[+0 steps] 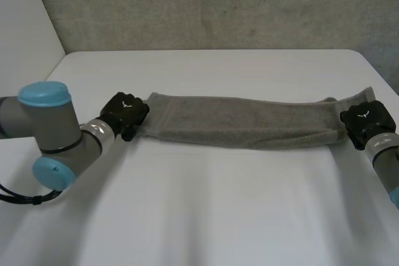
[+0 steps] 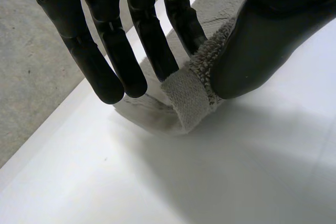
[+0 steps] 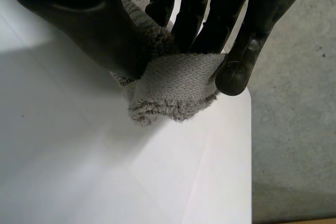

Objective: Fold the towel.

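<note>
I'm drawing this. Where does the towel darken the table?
Left wrist view: soft grey shade on the table under the towel end the left hand pinches. Right wrist view: same under the end in the right hand. Head view: faint band along its near edge.

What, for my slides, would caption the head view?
Long towel pinched at opposite ends by left hand and right hand.

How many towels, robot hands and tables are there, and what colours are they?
grey towel: 1
black hands: 2, the left hand and the right hand, each pinching an end of the towel
white table: 1
Total: 4
</note>
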`<act>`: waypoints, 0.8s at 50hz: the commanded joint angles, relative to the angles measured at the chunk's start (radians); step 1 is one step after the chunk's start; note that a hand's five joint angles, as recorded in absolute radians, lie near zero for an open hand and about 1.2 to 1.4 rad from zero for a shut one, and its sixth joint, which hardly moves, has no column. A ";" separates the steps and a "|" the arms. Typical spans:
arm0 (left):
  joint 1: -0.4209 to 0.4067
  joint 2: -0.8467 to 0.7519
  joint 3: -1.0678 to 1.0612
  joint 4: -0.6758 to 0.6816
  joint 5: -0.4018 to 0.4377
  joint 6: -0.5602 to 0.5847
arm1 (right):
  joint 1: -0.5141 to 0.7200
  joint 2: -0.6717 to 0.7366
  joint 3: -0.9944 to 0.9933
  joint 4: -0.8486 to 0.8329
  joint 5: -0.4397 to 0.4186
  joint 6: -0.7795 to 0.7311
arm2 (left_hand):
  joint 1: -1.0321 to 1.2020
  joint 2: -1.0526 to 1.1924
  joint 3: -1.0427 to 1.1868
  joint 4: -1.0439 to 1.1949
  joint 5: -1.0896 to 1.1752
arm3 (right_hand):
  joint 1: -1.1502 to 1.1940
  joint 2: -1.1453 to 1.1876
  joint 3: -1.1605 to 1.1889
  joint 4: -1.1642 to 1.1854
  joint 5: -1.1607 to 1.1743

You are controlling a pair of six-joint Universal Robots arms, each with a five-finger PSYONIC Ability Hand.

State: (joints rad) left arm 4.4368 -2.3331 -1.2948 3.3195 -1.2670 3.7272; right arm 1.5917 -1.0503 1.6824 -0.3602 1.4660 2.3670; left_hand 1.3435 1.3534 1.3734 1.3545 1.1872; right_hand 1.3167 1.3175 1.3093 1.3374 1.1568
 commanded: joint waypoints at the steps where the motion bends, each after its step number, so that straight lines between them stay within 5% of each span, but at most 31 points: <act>1: 0.018 0.116 -0.139 0.002 0.008 0.000 | -0.001 -0.013 -0.001 0.026 -0.009 -0.107 | 0.053 0.043 0.023 0.042 0.035 | 0.080 0.079 0.087 0.059 0.065; 8: 0.026 0.224 -0.313 0.014 0.009 0.002 | -0.067 -0.013 0.016 0.115 -0.065 -0.271 | 0.053 0.043 0.023 0.042 0.035 | 0.080 0.079 0.087 0.059 0.065; 20: 0.026 0.259 -0.414 0.014 0.006 0.002 | -0.173 -0.020 -0.061 0.194 -0.102 -0.281 | 0.053 0.043 0.023 0.042 0.035 | 0.080 0.079 0.087 0.059 0.065; 21: 0.029 0.265 -0.414 0.014 0.006 -0.001 | -0.171 -0.022 -0.075 0.211 -0.101 -0.281 | -0.290 -0.300 -0.320 -0.301 -0.308 | 0.080 0.079 0.087 0.059 0.065; 22: 0.029 0.265 -0.414 0.014 0.006 -0.001 | -0.171 -0.022 -0.075 0.211 -0.101 -0.281 | -0.293 -0.303 -0.323 -0.304 -0.311 | 0.080 0.079 0.087 0.059 0.065; 23: 0.032 0.273 -0.416 0.015 0.008 -0.001 | -0.171 -0.022 -0.095 0.236 -0.098 -0.279 | -0.715 -0.725 -0.745 -0.726 -0.733 | 0.080 0.079 0.087 0.059 0.065; 28: 0.045 0.322 -0.409 0.014 0.003 -0.007 | -0.156 -0.024 -0.171 0.320 -0.061 -0.265 | -0.877 -0.887 -0.907 -0.889 -0.896 | 0.080 0.079 0.087 0.059 0.065; 30: 0.081 0.372 -0.409 0.015 0.006 -0.023 | -0.081 -0.033 -0.237 0.360 0.031 -0.261 | -1.068 -1.078 -1.098 -1.079 -1.086 | 0.080 0.079 0.087 0.059 0.065; 33: 0.111 0.420 -0.399 0.014 0.008 -0.059 | 0.044 -0.037 -0.303 0.373 0.115 -0.258 | -1.071 -1.081 -1.101 -1.082 -1.090 | 0.080 0.079 0.087 0.059 0.065; 40: 0.125 0.497 -0.336 0.015 0.011 -0.196 | 0.423 -0.033 -0.453 0.357 0.157 -0.071 | -1.060 -1.069 -1.089 -1.071 -1.078 | 0.080 0.079 0.087 0.059 0.065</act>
State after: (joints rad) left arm 4.5507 -1.8952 -1.6803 3.3335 -1.2579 3.6403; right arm 1.7099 -1.0873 1.3456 0.0101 1.5925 2.1381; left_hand 0.3325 0.3244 0.3217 0.3277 0.1236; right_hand 1.3163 1.3251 1.3286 1.3428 1.1688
